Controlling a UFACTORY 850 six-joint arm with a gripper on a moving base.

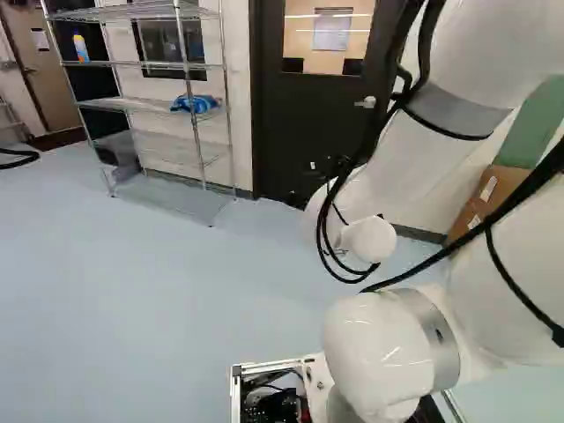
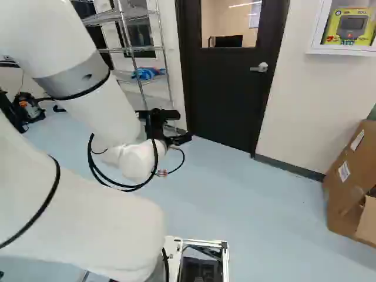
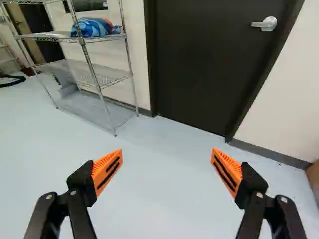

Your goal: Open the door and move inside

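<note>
The gripper (image 2: 184, 127) stands with fingers (image 3: 106, 170) wide apart. Ahead of it, the dark door (image 2: 232, 97) is closed, its lever handle (image 3: 265, 24) well beyond the fingers; wire shelving (image 3: 82, 40) stands nearby.

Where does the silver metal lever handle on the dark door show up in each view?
Left base view: upper part, right of middle, on the dark windowed door; handle just beside the arm's black cables.
Right base view: upper part, right of middle, below the window; handle.
Wrist view: ahead of the end effector, on the door side away from the rack; handle.
Shared landmark: silver wire rack beside the door.
</note>
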